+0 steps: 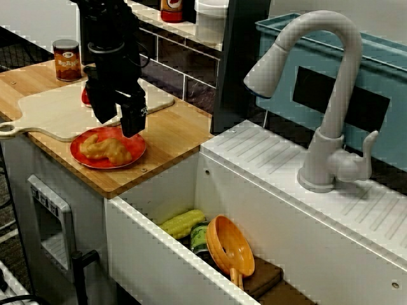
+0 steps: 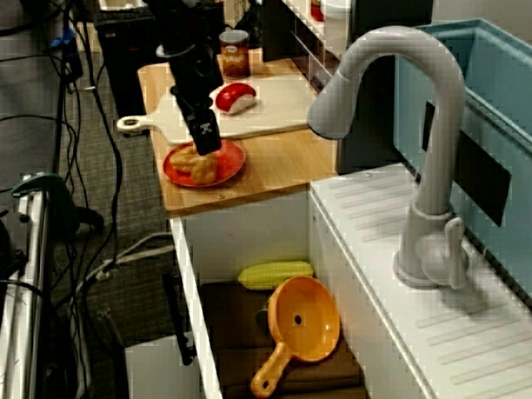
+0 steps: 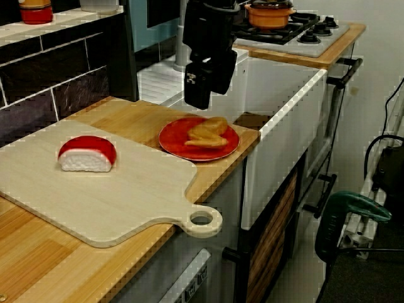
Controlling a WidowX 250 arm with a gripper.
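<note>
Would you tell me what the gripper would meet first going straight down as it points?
Most likely the fried food on the red plate beneath the gripper, though depth is unclear.

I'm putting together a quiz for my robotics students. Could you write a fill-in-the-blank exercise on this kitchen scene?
1. The open gripper hangs above the ____ plate that bears fried food.
2. The red-and-white sushi piece lies on the wooden ____.
3. The corn cob and the orange strainer lie inside the ____.
Missing words: red; cutting board; sink.
</note>
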